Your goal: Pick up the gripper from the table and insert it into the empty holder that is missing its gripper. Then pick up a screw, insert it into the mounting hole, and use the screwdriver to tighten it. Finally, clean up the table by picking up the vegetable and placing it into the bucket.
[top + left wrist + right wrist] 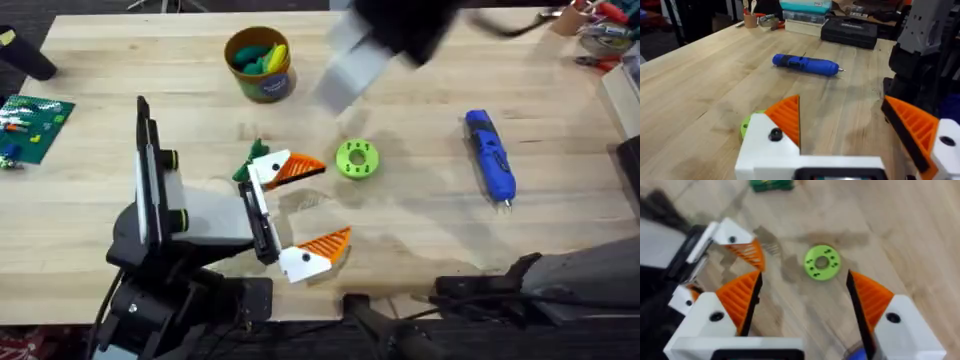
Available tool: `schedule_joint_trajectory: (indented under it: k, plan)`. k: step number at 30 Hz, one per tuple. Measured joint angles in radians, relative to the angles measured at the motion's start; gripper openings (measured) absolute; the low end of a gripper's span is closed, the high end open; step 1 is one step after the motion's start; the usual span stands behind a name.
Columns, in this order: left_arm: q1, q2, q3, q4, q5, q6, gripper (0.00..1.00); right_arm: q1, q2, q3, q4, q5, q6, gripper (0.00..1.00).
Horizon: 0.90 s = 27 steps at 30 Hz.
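My left gripper (312,208) rests low over the table (100,70), open, with white fingers and orange pads and nothing between them. A green vegetable (250,160) lies just behind its far finger. The yellow-orange bucket (260,63) at the back holds green and yellow pieces. The blue screwdriver (490,156) lies flat at the right and shows beyond the left gripper (847,130) as the screwdriver (805,64). My right arm (400,25) hangs high and blurred, and its gripper (805,305) is open above a lime-green ring (821,262). The loose gripper and holder are out of view; small dark screws stand in the ring.
The lime-green ring (357,158) lies between my left gripper and the screwdriver. A green studded board (32,125) sits at the left edge. A black case (850,31) and boxes stand at the table's far right end. Bare wood lies around the screwdriver.
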Motion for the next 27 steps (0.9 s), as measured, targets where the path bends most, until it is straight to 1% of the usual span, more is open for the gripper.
schedule_joint_trajectory:
  k: [7,12,15,22,27]
  plan:
    - [0.0,0.0,0.0,0.0,0.0,0.0,0.986,-0.256,-0.072,0.002,-0.11,0.013,0.069,0.996]
    - [0.0,0.0,0.0,0.0,0.0,0.0,0.986,-0.402,-0.121,-0.018,-0.136,0.015,0.091,0.995]
    - [0.0,0.0,0.0,0.0,0.0,0.0,0.986,-0.477,-0.181,-0.084,-0.132,0.015,0.094,0.996]
    - [0.0,0.0,0.0,0.0,0.0,0.0,0.986,-0.651,-0.352,-0.324,-0.074,0.026,0.089,0.995]
    - [0.0,0.0,0.0,0.0,0.0,0.0,0.986,-0.745,-0.414,-0.456,-0.028,0.051,0.089,0.995]
